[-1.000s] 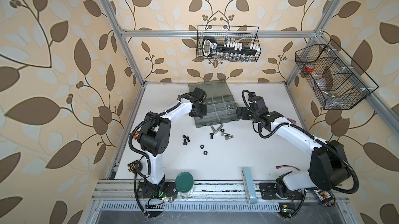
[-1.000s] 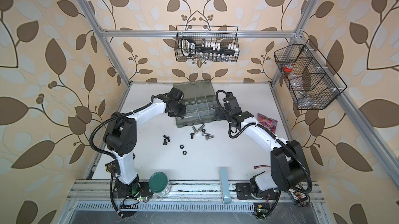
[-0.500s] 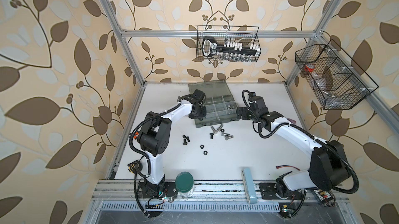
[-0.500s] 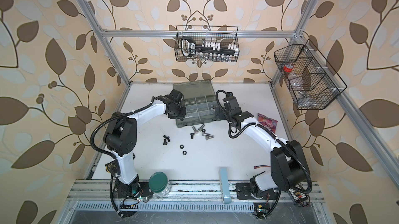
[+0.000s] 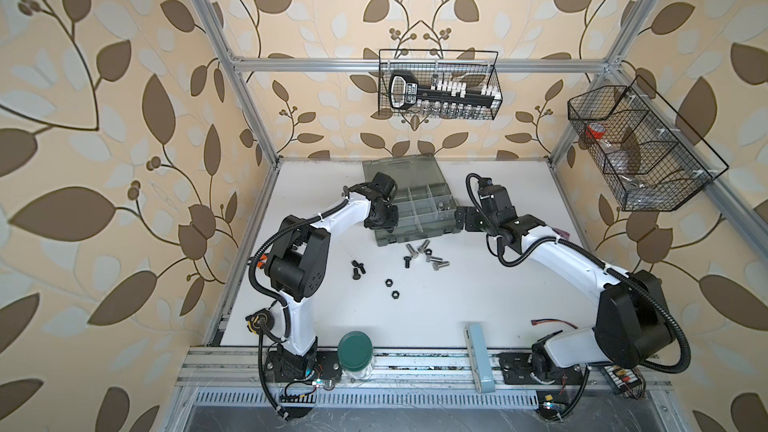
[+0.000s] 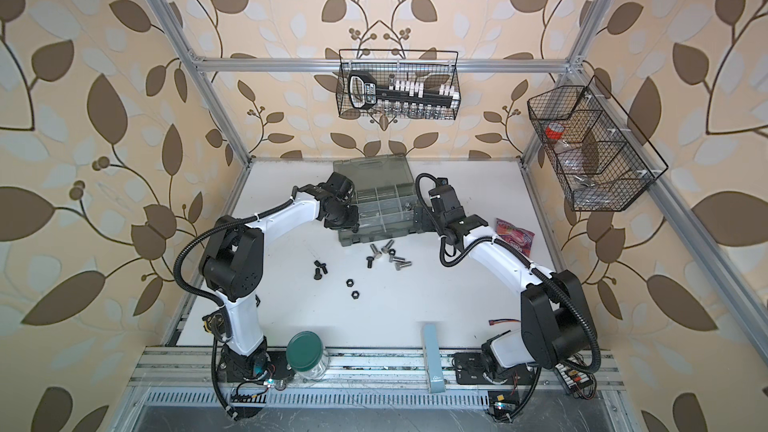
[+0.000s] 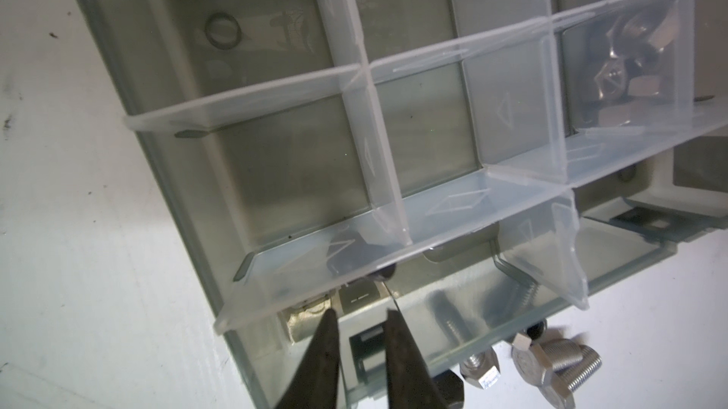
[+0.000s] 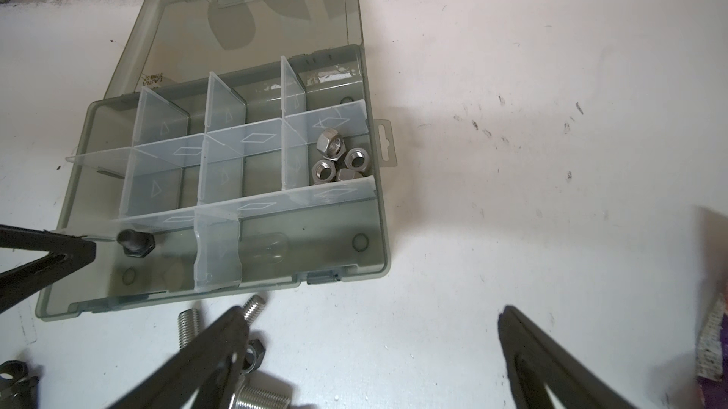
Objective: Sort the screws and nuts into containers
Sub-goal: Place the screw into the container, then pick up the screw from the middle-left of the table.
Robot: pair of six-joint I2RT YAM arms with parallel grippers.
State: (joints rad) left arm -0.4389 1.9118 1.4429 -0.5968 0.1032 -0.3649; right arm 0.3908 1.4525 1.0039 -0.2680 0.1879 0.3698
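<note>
My left pincer (image 7: 360, 311), barely parted and empty, hangs at a corner compartment of the organizer case (image 8: 315, 230), black bolt (image 8: 136, 244) lying inside. My right pincer (image 8: 372, 310) gapes empty nearby, poised for loose bolts (image 5: 436, 261).

Both arms at the open organizer case (image 6: 374, 237) on the white table (image 6: 415, 305).
The left gripper (image 6: 345, 221) hangs over the case's near corner, and the right gripper (image 6: 418, 216) sits just beside its opposite edge. Silver screws (image 6: 398, 260), black screws (image 6: 321, 266) and black nuts (image 6: 350, 283) lie loose in front.
</note>
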